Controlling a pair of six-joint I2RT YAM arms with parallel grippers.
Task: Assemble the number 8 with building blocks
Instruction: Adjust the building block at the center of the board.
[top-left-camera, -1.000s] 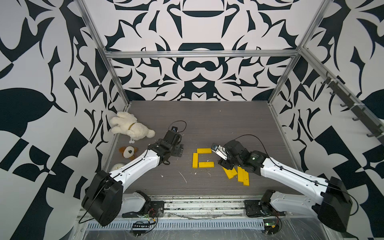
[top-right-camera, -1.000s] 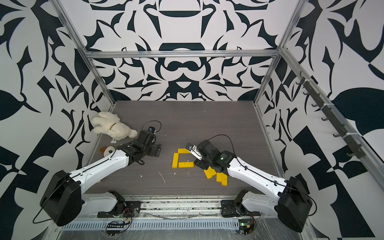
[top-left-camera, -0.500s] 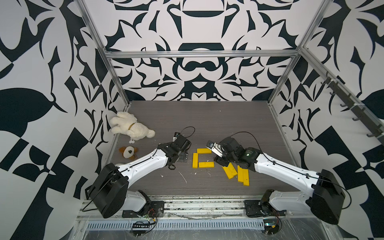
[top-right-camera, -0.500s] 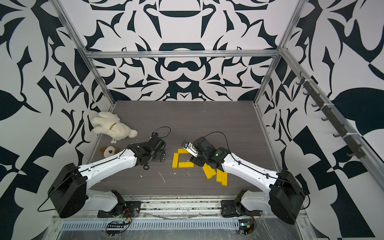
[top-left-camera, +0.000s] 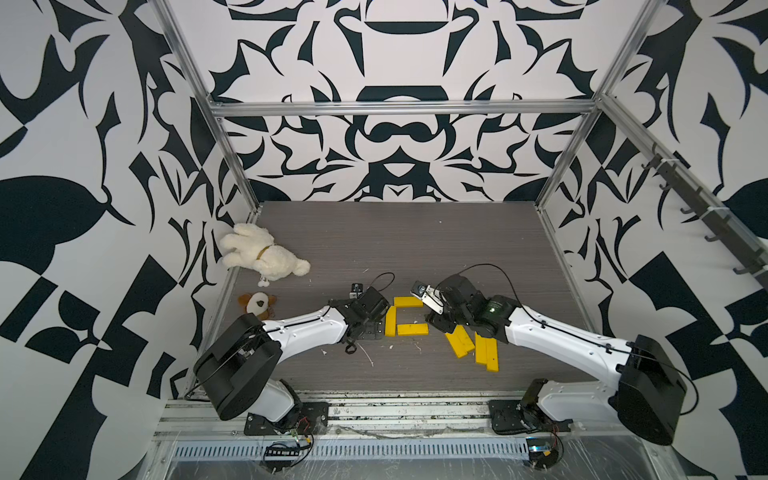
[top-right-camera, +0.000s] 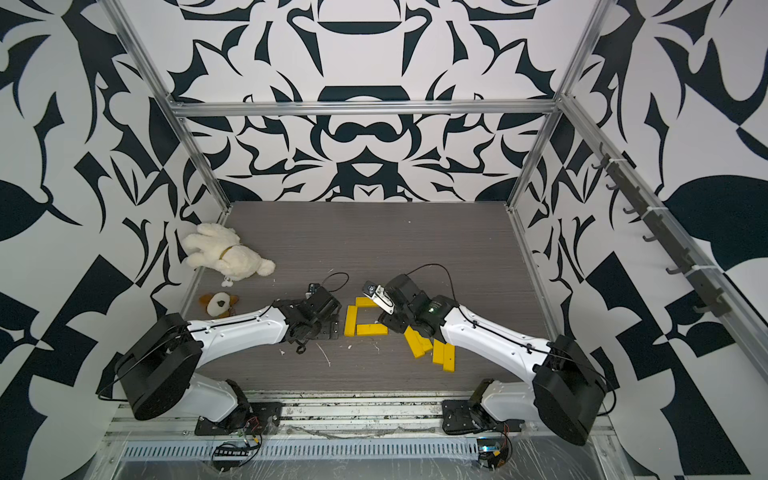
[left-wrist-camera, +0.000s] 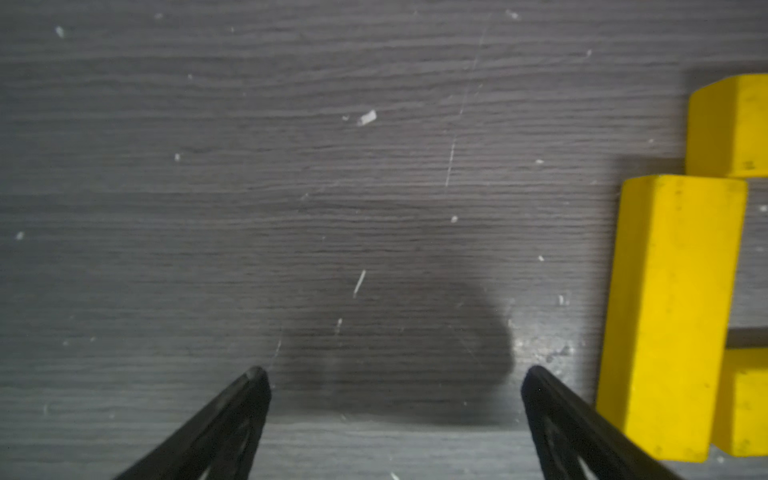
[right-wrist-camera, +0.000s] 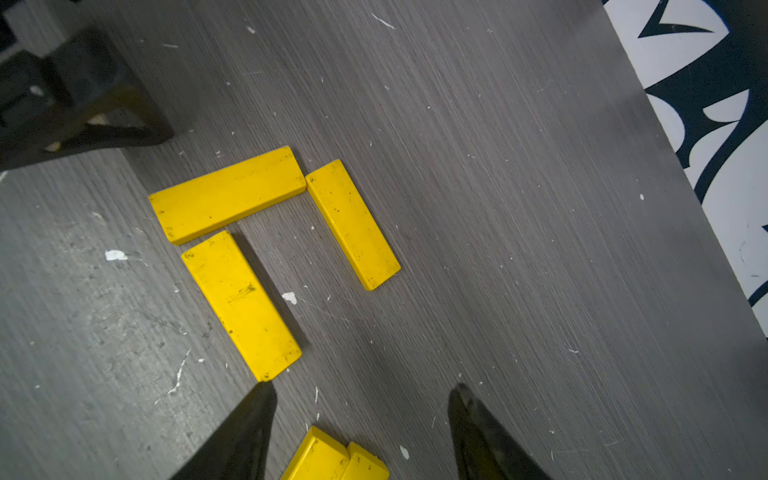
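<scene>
In both top views three yellow bars (top-left-camera: 408, 301) lie flat on the grey table (top-left-camera: 415, 241), forming a square that is open on one side. They sit between the two sets of fingers. The left gripper (top-left-camera: 366, 333) stands just beside the closed side, and the right gripper (top-left-camera: 439, 326) is at the open side. More loose bars (top-left-camera: 478, 347) lie heaped on the near side of the right gripper, partly under its arm. A white plush toy (top-left-camera: 262, 255) lies well apart from both. In the left wrist view the fingers (left-wrist-camera: 249, 407) are spread wide over bare table with nothing between them. One bar (left-wrist-camera: 669, 316) lies just outside one finger, and whether it touches cannot be told. In the right wrist view the fingers (right-wrist-camera: 257, 419) stand partly apart and hold nothing. The open square lies ahead of the tips, with the end of the nearest bar (right-wrist-camera: 241, 303) just at one fingertip. The ends of the loose bars (right-wrist-camera: 332, 457) show between the fingers, nearer their base.
</scene>
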